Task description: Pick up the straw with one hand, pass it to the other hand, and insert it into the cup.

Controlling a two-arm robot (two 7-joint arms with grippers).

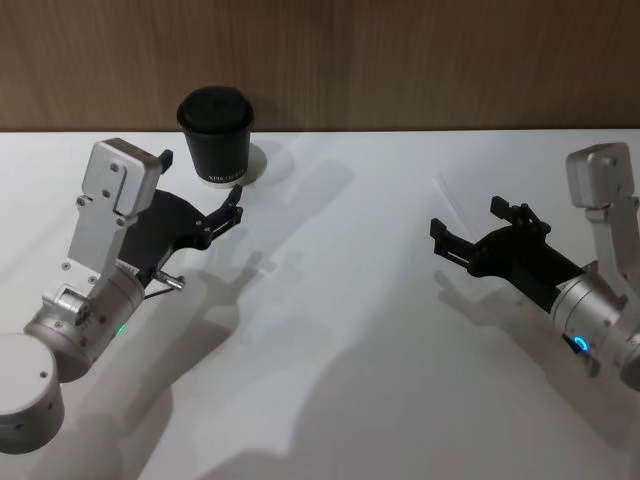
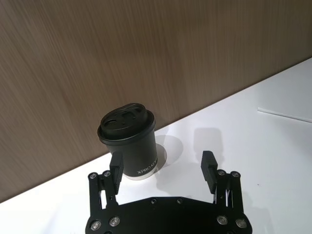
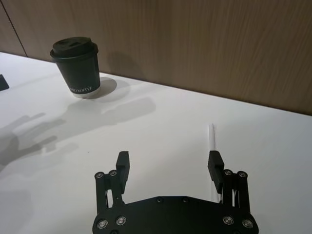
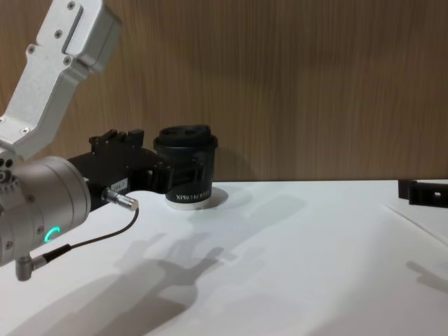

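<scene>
The cup (image 2: 132,153) is matt black, its lid (image 2: 124,121) perhaps plastic; table (image 1: 350,380) smooth white, wall (image 1: 400,60) wood-grained.

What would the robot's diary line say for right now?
left gripper: open, by cup | right gripper: open, empty, near straw | straw: flat on table | cup: upright, lidded

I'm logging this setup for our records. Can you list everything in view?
cup: one, black with lid, back left of the table by the wall.
straw: one, white, lying flat on the table just ahead of the right gripper.
table: one, white.
wall: one, brown wood, behind the table.
left gripper: one, black, open, close to the cup.
right gripper: one, black, open, above the table's right side.
</scene>
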